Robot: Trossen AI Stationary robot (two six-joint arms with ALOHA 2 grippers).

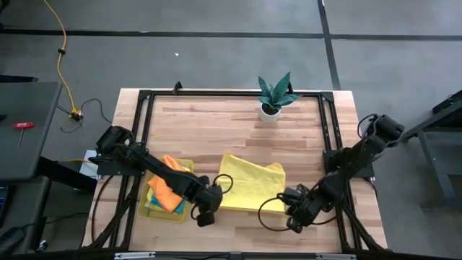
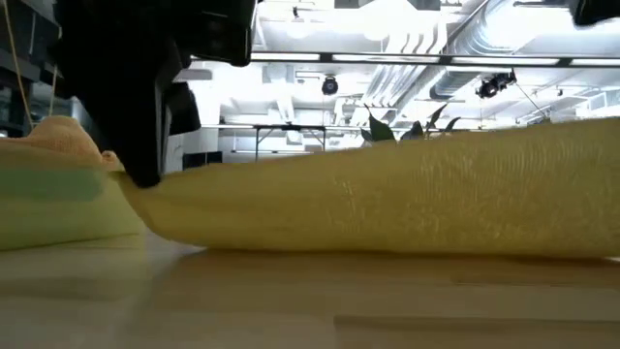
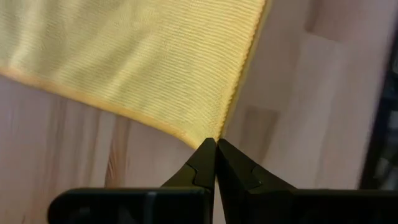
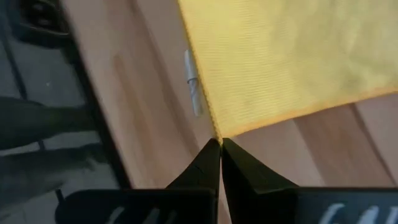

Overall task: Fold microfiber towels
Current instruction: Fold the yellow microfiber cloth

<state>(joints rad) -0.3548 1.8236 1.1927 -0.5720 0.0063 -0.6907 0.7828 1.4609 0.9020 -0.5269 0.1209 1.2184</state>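
Note:
A yellow microfiber towel (image 1: 249, 184) lies partly on the wooden table, mid-front. My left gripper (image 1: 204, 214) is at its near-left corner, and my right gripper (image 1: 292, 219) at its near-right corner. Both are shut with their tips on the corners. In the low view the towel (image 2: 387, 194) fills the width, and my left finger (image 2: 145, 165) stands at its left end. More towels, an orange one (image 1: 167, 184) on top, are stacked in a yellow tray (image 1: 155, 214) to the left. My left gripper (image 3: 215, 142) has the towel's near-left corner (image 3: 202, 127) at the very tips of its shut fingers. They point steeply down from the near-left. The near side of the towel is held up off the table. My right gripper (image 4: 219, 142) meets the near-right corner (image 4: 227, 127) at the very tips of its shut fingers, coming steeply down from the near-right. The near edge of the towel hangs between my grippers, off the wood.
A small potted plant (image 1: 274, 97) stands at the table's far edge. A black frame rail (image 1: 141, 144) runs around the tabletop. Bare wood lies between the towel and the plant.

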